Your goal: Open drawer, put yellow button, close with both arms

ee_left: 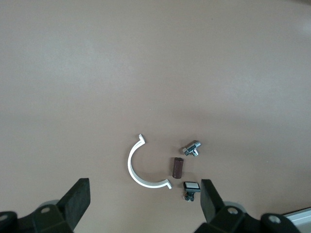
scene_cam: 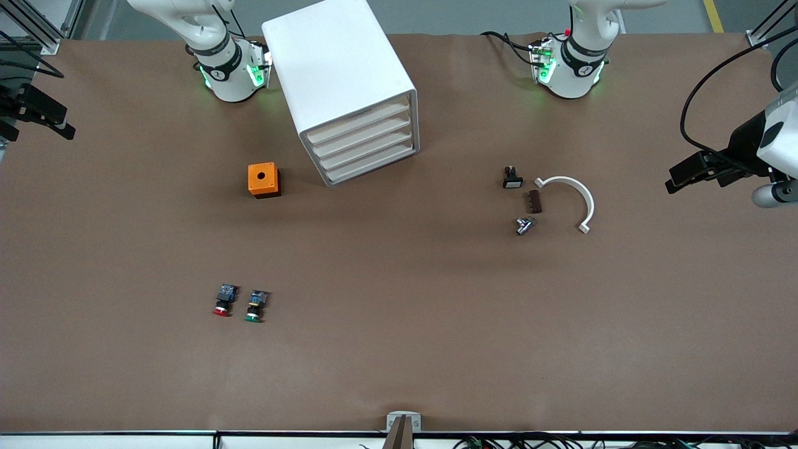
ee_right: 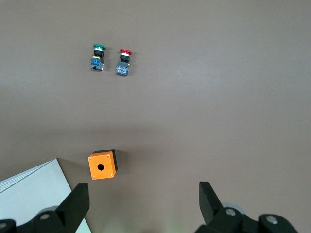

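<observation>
The smooth white drawer [scene_cam: 358, 121] sits shut, topmost in the boxy cabinet [scene_cam: 336, 62] at twelve o'clock, while the left gripper [ee_left: 146, 194] at three and the right gripper [ee_right: 143, 194] at nine hang spread open over the matte brown table [scene_cam: 399, 362].

Cabinet [scene_cam: 340, 81] between the arm bases, box [scene_cam: 264, 179] beside it (two buttons [scene_cam: 240, 303] nearer the camera).

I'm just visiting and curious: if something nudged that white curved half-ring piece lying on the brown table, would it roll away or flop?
The white curved half-ring piece lies flat on its side, so it would probably slide or spin, not roll. It looks like thin rigid plastic, likely stiff and light. Its open arc and small end tabs might snag the small brown block beside it.
</observation>
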`<control>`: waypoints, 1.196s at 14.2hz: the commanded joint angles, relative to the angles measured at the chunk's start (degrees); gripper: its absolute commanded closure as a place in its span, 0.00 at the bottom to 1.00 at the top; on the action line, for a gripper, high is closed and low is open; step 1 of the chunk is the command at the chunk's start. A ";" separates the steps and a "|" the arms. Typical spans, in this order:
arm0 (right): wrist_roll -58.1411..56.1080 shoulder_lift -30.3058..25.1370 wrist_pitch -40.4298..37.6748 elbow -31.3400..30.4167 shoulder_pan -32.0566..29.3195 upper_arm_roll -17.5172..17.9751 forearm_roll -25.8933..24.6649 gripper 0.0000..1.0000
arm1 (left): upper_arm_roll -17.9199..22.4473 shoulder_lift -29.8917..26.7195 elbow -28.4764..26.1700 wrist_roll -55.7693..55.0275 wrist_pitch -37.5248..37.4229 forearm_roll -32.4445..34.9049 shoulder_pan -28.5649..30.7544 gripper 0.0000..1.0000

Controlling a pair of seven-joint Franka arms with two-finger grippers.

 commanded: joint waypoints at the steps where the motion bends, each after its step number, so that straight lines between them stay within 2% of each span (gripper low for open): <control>1: 0.30 -1.28 0.52 -1.19 -1.04 0.39 0.90 0.00 | -1.07 -1.84 -1.49 1.02 0.55 1.17 0.05 0.00; 11: 0.30 -1.36 0.00 -1.19 -1.04 0.39 0.90 0.00 | -1.07 -5.10 -3.06 3.56 0.29 1.17 0.23 0.00; 17: 0.30 -1.36 -0.18 -1.28 -1.03 0.39 0.90 0.00 | -1.16 -4.48 -2.63 5.15 0.29 1.43 0.14 0.00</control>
